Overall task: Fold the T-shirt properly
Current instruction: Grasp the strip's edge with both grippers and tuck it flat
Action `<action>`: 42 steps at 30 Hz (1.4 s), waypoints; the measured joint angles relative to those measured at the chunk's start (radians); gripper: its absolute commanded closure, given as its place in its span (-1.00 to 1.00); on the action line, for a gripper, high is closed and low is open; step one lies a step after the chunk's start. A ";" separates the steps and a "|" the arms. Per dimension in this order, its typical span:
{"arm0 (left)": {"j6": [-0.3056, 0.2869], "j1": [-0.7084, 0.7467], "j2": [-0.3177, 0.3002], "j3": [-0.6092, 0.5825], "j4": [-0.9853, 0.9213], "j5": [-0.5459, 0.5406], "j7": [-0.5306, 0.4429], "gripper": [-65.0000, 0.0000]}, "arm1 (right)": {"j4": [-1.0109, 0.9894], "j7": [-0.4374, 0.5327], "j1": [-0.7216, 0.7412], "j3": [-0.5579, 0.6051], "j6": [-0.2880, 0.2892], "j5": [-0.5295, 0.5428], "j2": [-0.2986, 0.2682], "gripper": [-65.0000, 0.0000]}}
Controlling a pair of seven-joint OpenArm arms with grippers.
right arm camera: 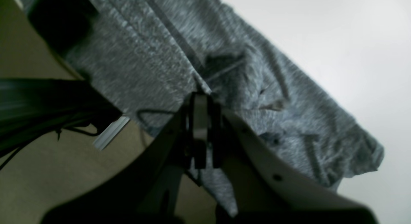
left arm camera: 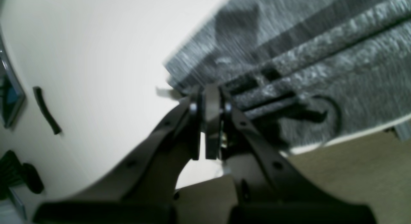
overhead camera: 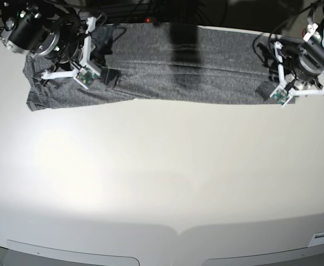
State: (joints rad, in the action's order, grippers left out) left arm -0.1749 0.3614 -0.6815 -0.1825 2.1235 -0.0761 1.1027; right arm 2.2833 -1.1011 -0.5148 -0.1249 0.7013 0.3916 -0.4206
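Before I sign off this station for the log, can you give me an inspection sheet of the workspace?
Surface: white table, bare across the middle and front.
Job's things: grey T-shirt, a long band along the far edge.
Clutter: dark strap-like strip on the table in the left wrist view.
Hands: left hand shut at the shirt's edge; right hand shut above the cloth.
Cables: black cable looping over the shirt.
Surroundings: tan floor beyond the table edge.
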 measured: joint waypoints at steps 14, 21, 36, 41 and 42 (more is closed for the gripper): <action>0.019 0.023 0.003 0.000 0.000 0.020 -0.045 1.00 | 0.000 0.000 -0.009 0.000 0.000 -0.003 0.000 1.00; 0.024 0.023 0.086 0.002 0.000 0.034 -0.110 1.00 | 0.000 0.012 -0.010 -0.004 -0.051 0.092 0.007 1.00; 0.023 0.024 0.122 0.005 -0.105 0.047 -0.193 1.00 | -0.051 0.058 -0.009 0.003 -0.069 0.104 0.007 1.00; 0.023 0.023 0.169 0.006 -0.205 0.084 -0.261 1.00 | -0.105 0.110 -0.008 0.042 -0.085 0.105 0.007 1.00; 0.023 0.020 0.177 0.006 -0.218 0.088 -0.262 1.00 | -0.110 0.118 -0.004 0.054 -0.099 0.102 0.007 1.00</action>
State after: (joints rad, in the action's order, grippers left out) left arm -0.1524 0.3817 -0.5041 -0.1768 1.9053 0.0116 0.8410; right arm 2.1735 -0.9829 -0.5190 -0.0708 0.6025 0.4934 -0.4137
